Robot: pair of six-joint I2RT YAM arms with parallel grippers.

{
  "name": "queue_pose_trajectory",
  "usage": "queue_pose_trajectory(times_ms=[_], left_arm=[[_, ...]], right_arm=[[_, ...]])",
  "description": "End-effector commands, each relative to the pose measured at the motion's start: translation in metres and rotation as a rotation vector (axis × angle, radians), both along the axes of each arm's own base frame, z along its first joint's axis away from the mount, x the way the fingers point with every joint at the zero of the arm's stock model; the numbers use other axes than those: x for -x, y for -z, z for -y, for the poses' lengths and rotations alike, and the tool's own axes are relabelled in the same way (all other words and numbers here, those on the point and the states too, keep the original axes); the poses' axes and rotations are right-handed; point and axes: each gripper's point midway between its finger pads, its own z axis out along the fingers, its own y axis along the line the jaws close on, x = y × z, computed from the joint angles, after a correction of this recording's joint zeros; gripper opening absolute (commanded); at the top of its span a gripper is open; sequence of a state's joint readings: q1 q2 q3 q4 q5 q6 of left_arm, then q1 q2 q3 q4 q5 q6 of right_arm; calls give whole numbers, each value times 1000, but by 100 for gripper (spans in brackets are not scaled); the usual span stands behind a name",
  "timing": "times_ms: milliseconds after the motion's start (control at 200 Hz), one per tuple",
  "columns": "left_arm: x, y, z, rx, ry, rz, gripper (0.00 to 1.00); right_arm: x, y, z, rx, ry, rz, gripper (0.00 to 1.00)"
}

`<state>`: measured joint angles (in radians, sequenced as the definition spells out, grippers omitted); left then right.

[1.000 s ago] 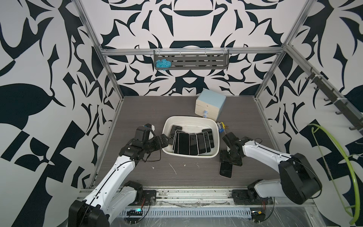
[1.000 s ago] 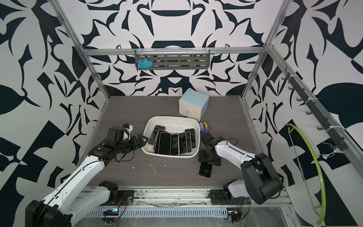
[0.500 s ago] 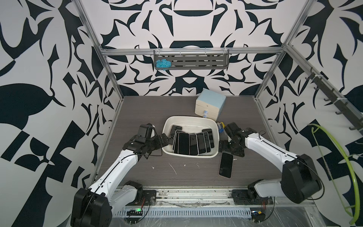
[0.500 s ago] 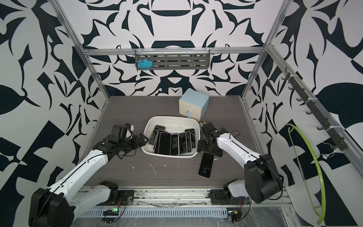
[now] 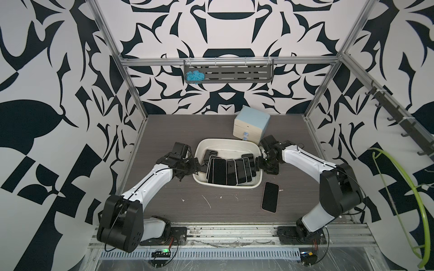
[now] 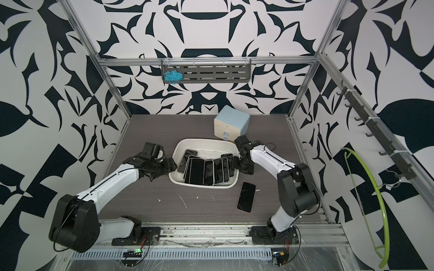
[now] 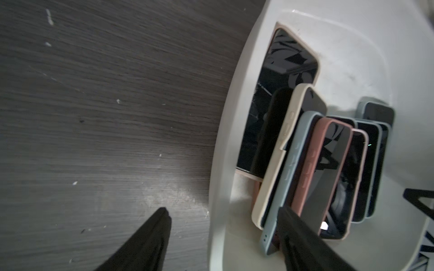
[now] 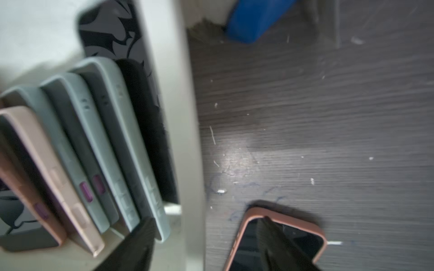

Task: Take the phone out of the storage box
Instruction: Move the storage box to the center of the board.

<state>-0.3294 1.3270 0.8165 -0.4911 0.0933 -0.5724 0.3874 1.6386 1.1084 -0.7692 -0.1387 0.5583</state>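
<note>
Top view: right gripper [image 5: 258,164], apart, now off phone [image 5: 270,197], astride storage box [image 5: 229,142] rim; left gripper [image 5: 196,167] apart, likewise.

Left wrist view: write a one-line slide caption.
Left gripper straddles the storage box rim, one finger inside by the phones.

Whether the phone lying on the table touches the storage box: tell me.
Apart. The right wrist view shows bare table between the phone and the storage box wall; both top views agree.
</note>
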Motion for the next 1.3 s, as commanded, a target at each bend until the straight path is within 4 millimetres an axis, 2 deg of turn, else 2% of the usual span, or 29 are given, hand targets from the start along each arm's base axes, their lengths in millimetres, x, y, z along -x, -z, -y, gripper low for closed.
queue_pose_trajectory(times_ms=[0, 185, 290, 325, 470, 630, 730, 765, 845, 885, 920, 1005, 1025, 1040, 1065, 1085, 1095, 1130, 1150, 1170, 1200, 1230, 1265, 1295], left_arm=[[-2, 9, 1, -23, 19, -39, 69], [-14, 20, 8, -32, 44, -77, 33], [-25, 26, 12, -43, 59, -101, 21], [-30, 28, 15, -41, 65, -108, 16], [-50, 35, 28, -13, 80, -126, 0], [-72, 43, 38, -11, 96, -148, 0], [-81, 43, 42, -13, 108, -155, 1], [-82, 42, 43, -11, 110, -157, 4], [-80, 37, 43, -4, 111, -151, 20], [-78, 32, 43, 2, 111, -136, 33], [-75, 27, 42, 8, 110, -126, 41], [-70, 13, 40, 19, 112, -90, 47], [-69, 7, 40, 24, 113, -75, 49], [-68, 5, 40, 26, 113, -69, 50], [-66, -2, 40, 33, 114, -51, 50], [-65, -6, 40, 39, 116, -39, 51], [-65, -8, 40, 43, 117, -31, 51], [-63, -18, 41, 60, 118, -1, 52], [-62, -25, 41, 70, 118, 22, 53], [-61, -31, 41, 79, 115, 42, 59], [-59, -40, 40, 92, 110, 75, 60], [-56, -50, 39, 107, 102, 108, 69], [-53, -60, 37, 121, 92, 145, 70], [-49, -67, 35, 130, 78, 173, 78]], right_arm=[[-11, -8, -5, -9, -21, 36, 64], [-26, 0, -7, 14, -54, 42, 35], [-40, 4, -7, 21, -58, 40, 7], [-46, 4, -7, 22, -54, 42, 0], [-74, 3, -2, 13, -38, 56, 0], [-108, -2, 3, -1, -16, 77, 0], [-122, -5, 4, 14, -26, 82, 0], [-123, -7, 5, 23, -35, 85, 5], [-120, -14, 9, 40, -45, 80, 19], [-117, -20, 11, 45, -49, 84, 28], [-113, -27, 14, 56, -46, 90, 34], [-105, -49, 15, 66, -42, 136, 50], [-103, -55, 15, 70, -43, 151, 59], [-101, -60, 14, 73, -45, 163, 61], [-99, -67, 12, 74, -49, 182, 73], [-98, -72, 9, 71, -52, 192, 77], [-97, -76, 6, 66, -58, 202, 85], [-94, -83, -2, 53, -74, 220, 89], [-92, -88, -8, 43, -91, 229, 96], [-91, -91, -15, 33, -106, 238, 97], [-88, -94, -30, 16, -141, 242, 99], [-86, -96, -45, -5, -172, 241, 99], [-84, -94, -63, -30, -207, 227, 99], [-82, -89, -77, -43, -231, 209, 99]])
